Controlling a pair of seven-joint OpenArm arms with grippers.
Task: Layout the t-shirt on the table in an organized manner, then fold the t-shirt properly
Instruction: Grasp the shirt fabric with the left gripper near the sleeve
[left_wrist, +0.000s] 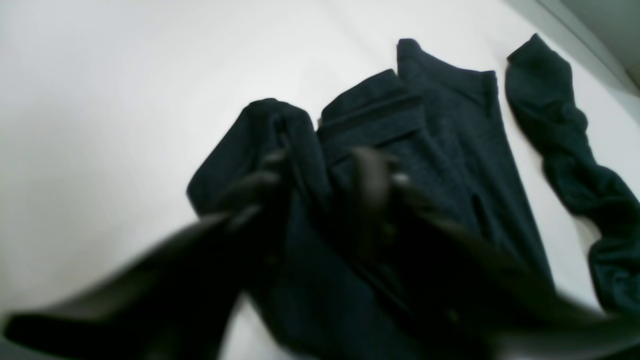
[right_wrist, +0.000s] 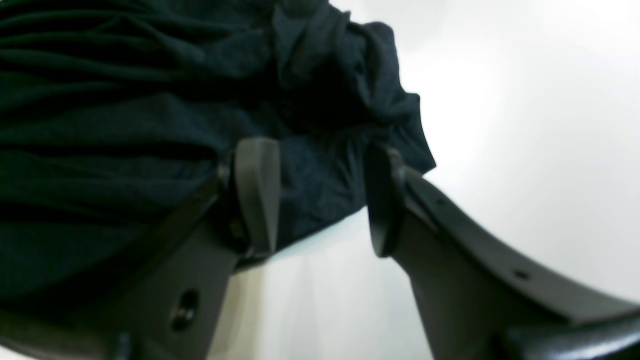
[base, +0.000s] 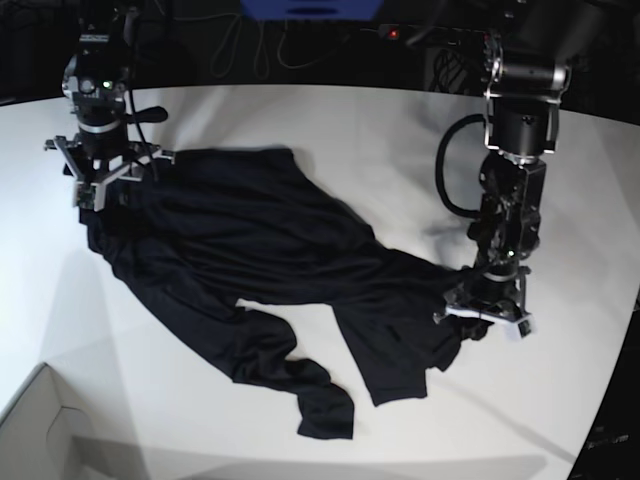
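Observation:
The black t-shirt (base: 250, 230) lies crumpled and stretched across the white table (base: 350, 130), from the far left to the near right. My right gripper (base: 100, 185) is at the shirt's far-left end. In the right wrist view it (right_wrist: 320, 200) is open, its fingers (right_wrist: 257, 195) standing over a bunched edge of the shirt (right_wrist: 100, 125). My left gripper (base: 485, 315) is at the shirt's right end. In the left wrist view it (left_wrist: 320, 175) is blurred, its fingers apart and straddling folded fabric (left_wrist: 450, 125).
A pale cardboard box corner (base: 40, 430) sits at the near left. Cables and a power strip with a red light (base: 392, 33) run behind the table. The table's curved edge (left_wrist: 575, 30) is far behind the left gripper's end of the shirt.

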